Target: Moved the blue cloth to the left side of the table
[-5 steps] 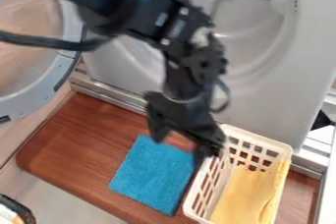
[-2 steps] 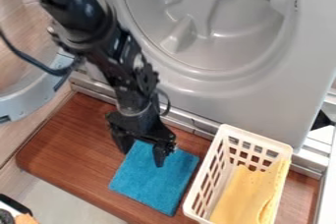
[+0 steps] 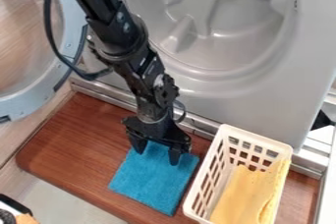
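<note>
Two fingers spread, gap between them: black gripper (image 3: 156,154), camera view, hanging over the upper part of the blue cloth (image 3: 152,182). Contact unclear. Cloth flat on brown wooden tabletop (image 3: 72,142), just beside white basket (image 3: 202,188); yellow cloth (image 3: 244,196) inside basket.

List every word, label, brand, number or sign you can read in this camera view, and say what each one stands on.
None: no word, number or sign can be read.
Small dark mark on the grey panel: too small to tell whether it is print.
Pale patch on the black arm: too blurred to tell.
Blue cloth, white basket: no readable text.
</note>
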Tool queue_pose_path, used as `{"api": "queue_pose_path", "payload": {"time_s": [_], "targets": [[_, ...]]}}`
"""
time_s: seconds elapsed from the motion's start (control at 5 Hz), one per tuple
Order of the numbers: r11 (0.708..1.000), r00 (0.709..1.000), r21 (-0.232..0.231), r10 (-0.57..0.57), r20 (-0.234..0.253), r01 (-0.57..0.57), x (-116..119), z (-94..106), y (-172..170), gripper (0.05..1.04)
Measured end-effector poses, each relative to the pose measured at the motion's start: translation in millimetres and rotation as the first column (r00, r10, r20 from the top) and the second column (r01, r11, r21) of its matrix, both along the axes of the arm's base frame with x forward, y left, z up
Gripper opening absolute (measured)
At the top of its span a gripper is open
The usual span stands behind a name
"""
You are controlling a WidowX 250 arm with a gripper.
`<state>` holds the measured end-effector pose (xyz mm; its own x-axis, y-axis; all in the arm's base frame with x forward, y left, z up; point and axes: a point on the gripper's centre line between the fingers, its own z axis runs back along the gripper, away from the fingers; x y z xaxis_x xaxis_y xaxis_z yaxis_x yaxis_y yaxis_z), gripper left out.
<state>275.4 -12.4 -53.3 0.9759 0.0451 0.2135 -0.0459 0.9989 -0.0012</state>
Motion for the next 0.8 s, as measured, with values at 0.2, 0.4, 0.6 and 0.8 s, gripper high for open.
{"api": "queue_pose_path", "payload": {"time_s": [0.2, 0.4, 0.6, 0.8], "targets": [[0.998, 0.997, -0.001, -0.070, -0.025, 0.070, 0.9, -9.0, -15.9, 0.999], [0.997, 0.996, -0.008, -0.073, -0.060, 0.073, -0.4, -11.1, -15.9, 0.999], [0.994, 0.987, 0.009, -0.109, -0.116, 0.111, 2.4, -26.8, -11.2, 0.999], [0.988, 0.980, 0.042, -0.142, -0.136, 0.149, 6.7, -30.2, -4.3, 0.999]]}}
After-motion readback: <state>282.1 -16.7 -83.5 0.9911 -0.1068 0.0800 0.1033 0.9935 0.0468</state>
